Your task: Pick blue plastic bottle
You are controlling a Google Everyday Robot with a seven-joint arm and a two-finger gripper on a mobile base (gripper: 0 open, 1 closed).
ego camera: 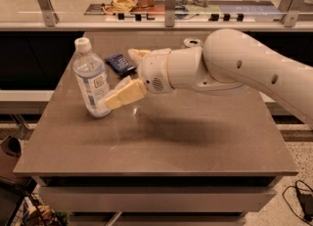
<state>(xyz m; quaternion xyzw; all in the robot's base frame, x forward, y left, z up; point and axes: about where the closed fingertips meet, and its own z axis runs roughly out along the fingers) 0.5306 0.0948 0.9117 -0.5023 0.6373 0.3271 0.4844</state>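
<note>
Fingers [124, 94]: spread apart, nothing clamped; lower one tip-on against the bottle's lower right side, upper one free near the packet
Gripper [117, 78]: just right of the bottle, low over the table, arm coming in from the right
Blue plastic bottle [91, 79]: upright on its base, left part of the table, white cap on
Snack packet [119, 63]: flat, behind the gripper
Can [192, 42]: far edge, mostly behind the arm
Table [161, 146]: brown top

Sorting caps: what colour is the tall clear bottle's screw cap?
White cap, camera view; claw beside the clear plastic bottle.
</note>
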